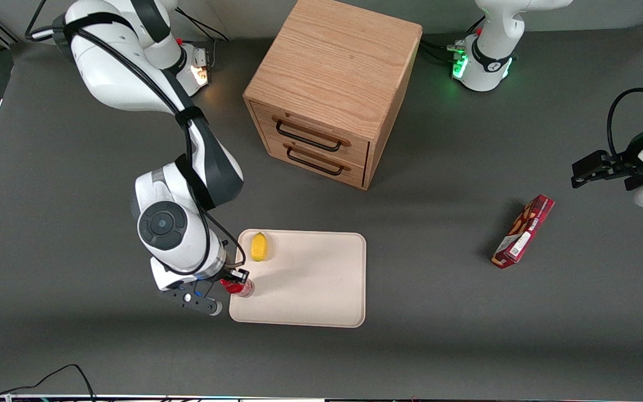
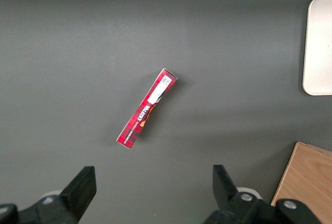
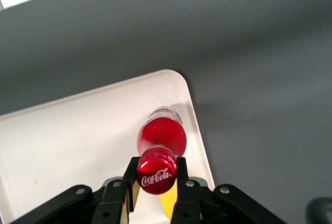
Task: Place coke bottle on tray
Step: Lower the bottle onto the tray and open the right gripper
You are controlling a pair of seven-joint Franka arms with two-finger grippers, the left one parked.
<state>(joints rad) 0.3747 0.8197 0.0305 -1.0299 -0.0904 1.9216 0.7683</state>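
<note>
Risk sat mostly in how close the coke bottle point(image 3: 161, 138) was to the edge of the tray point(image 1: 321, 279). The gripper point(image 3: 157, 178) held it upright by the neck, just under the cap, over the tray corner nearest the working arm and the front camera, base just inside the rim. A release there could probably have set the clear base on the raised rim, tipping the slim bottle onto the table. The lemon point(image 1: 259, 247) lay farther along the same edge, apart from it.
</note>
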